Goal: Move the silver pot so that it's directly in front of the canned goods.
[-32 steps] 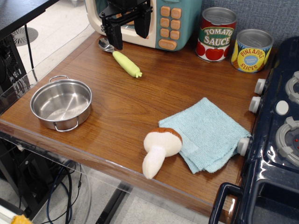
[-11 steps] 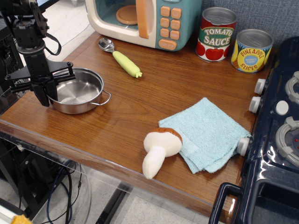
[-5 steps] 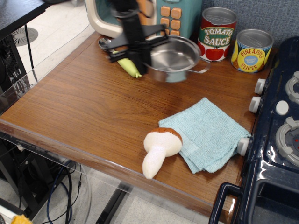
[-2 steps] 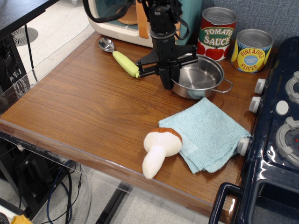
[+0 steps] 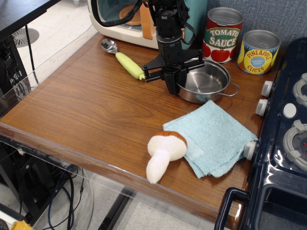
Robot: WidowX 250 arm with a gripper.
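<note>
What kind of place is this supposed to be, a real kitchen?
It looks like a play kitchen set up on a wooden table, not a real one: a toy microwave, a toy stove with knobs, and toy food such as the Tomato Sauce can and a plush mushroom.

On the tabletop [image 5: 86, 110] there were two cans, one tomato sauce can [image 5: 221, 35] and one pineapple slices can [image 5: 258, 51]. One silver pot [image 5: 206, 82] sat there, one spoon [image 5: 123, 59], one blue cloth [image 5: 213, 137], one toy mushroom [image 5: 164, 151], one toy microwave [image 5: 139, 21]. One hand [image 5: 175, 85] was in the shot.
</note>
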